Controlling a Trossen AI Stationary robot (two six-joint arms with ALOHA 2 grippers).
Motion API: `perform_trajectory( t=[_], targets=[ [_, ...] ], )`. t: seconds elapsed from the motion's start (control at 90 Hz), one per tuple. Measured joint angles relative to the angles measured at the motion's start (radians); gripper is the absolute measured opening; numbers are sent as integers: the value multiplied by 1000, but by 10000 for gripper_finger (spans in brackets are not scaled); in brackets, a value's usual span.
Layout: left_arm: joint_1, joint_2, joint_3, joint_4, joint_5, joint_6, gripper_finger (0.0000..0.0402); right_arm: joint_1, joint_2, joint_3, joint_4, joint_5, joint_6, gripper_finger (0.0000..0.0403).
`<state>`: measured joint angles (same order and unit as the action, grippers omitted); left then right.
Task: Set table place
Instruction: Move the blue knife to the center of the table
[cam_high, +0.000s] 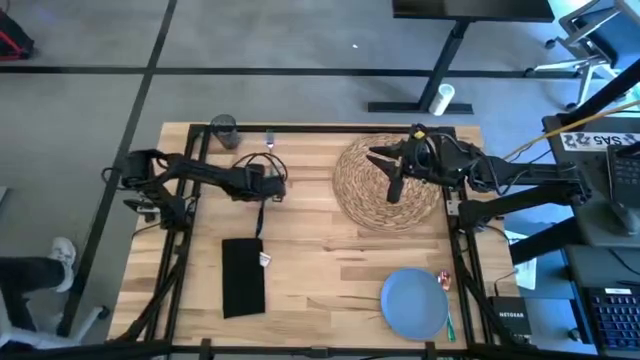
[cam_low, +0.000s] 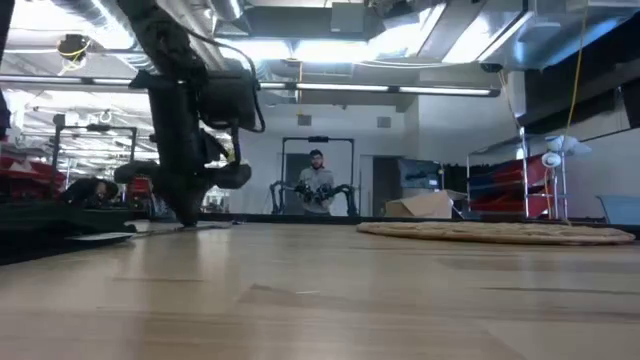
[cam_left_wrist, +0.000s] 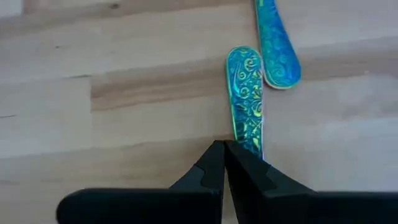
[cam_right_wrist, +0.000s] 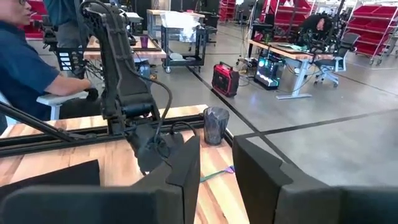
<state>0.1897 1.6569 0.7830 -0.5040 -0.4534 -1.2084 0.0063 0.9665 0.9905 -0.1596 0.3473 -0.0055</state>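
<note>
Straw placemat (cam_high: 391, 182) sits far-right on the bench (cam_high: 320, 285); we judge only that is placed. Blue plate (cam_high: 414, 303) near corner, black napkin (cam_high: 243, 276) left, glass (cam_high: 223, 130) at far edge, all still apart. Left gripper (cam_left_wrist: 224, 163) pinched closed over the teal cutlery (cam_left_wrist: 245, 93); a grasp we can't confirm. Right gripper (cam_high: 385, 161) hovers open above the mat.

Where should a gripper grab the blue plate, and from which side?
Grip the blue plate by its rim, probably with the right gripper, which hangs open over the straw placemat on that side. The plate lies flat on the table, so only the thin edge offers a hold; its side facing the placemat looks free.
</note>
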Motion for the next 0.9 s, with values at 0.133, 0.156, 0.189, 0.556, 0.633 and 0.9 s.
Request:
perform_trajectory(
  t=[0.133, 0.156, 0.189, 0.556, 0.633, 0.9],
  targets=[
    [-34, 2, 0, 62, -5, -8, 0, 0, 0, 0, 0, 0, 0, 83],
    [-41, 2, 0, 78, 0, -10, 0, 0, 0, 0, 0, 0, 0, 83],
    [-49, 3, 0, 100, 7, -12, 0, 0, 0, 0, 0, 0, 0, 83],
    [-106, 5, 2, 313, 43, 24, 0, 0, 0, 0, 0, 0, -1, 83],
    [-114, 5, 2, 339, 37, 40, 0, 0, 0, 0, 0, 0, -1, 83],
    [-102, 5, 2, 190, 25, -7, 0, 0, 0, 0, 0, -1, 0, 83]
  ],
)
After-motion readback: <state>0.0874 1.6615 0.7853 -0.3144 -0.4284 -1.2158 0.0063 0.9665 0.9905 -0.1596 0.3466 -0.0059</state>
